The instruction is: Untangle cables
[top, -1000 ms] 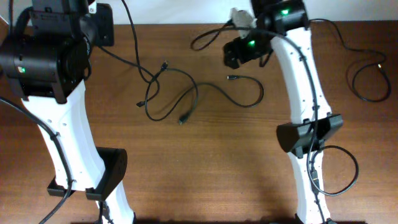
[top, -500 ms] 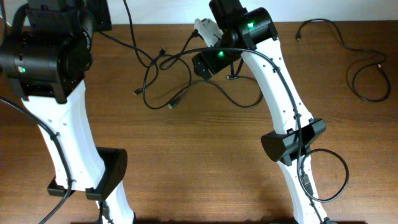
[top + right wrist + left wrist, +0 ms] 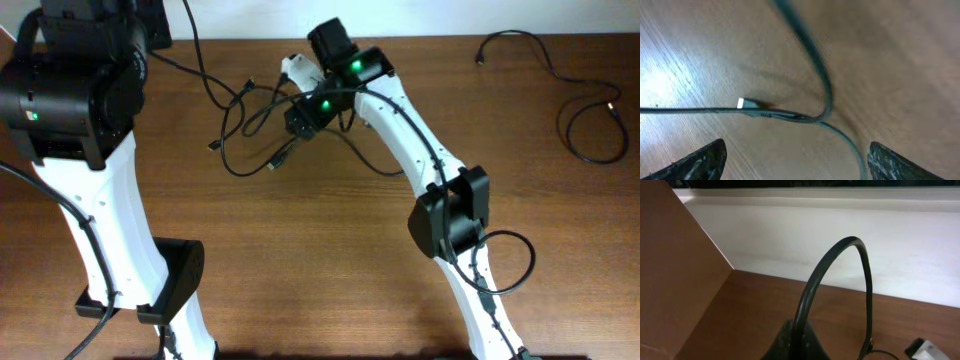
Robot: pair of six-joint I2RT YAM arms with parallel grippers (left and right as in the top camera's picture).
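The right gripper (image 3: 797,152) hangs with fingers spread wide and empty, just above the cables (image 3: 250,130), a loose tangle on the table (image 3: 330,250) toward the back left. They look light, limp and springy, so grip near a plug, since crossed loops may snag. Whether the left gripper (image 3: 795,347) holds anything, I cannot tell. A loose cable (image 3: 590,125) lies well apart, far right.
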